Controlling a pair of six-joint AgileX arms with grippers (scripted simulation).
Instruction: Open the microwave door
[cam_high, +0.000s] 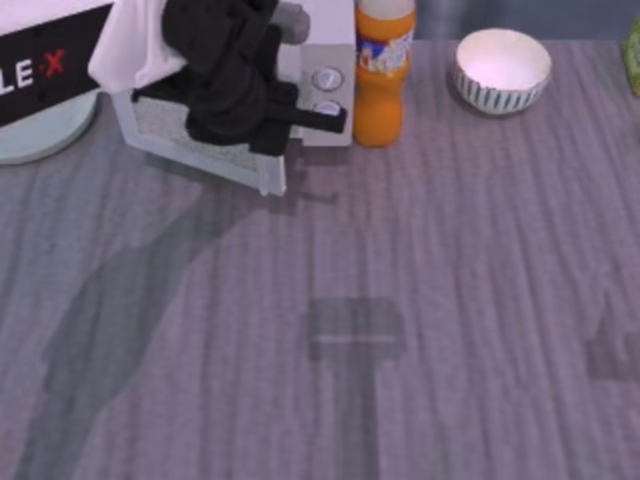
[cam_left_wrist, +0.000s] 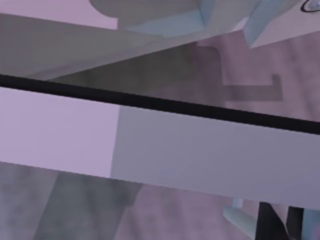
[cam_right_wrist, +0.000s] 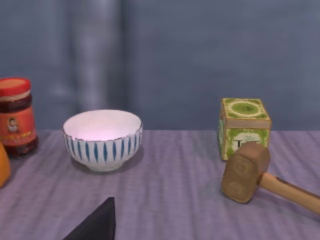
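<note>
The white microwave stands at the table's back left, its two-knob panel facing the front. The microwave door, with its speckled grey window, stands swung out at an angle, free edge toward the front. My left arm hangs over the microwave. Its left gripper sits at the door's upper edge near the knob panel. In the left wrist view the door's pale edge fills the middle, and the dark fingers stand close together by the pale handle. Only a dark part of my right gripper shows.
An orange bottle stands right beside the knob panel. A striped white bowl sits farther right. The right wrist view also shows a red-lidded jar, a green box and a wooden mallet.
</note>
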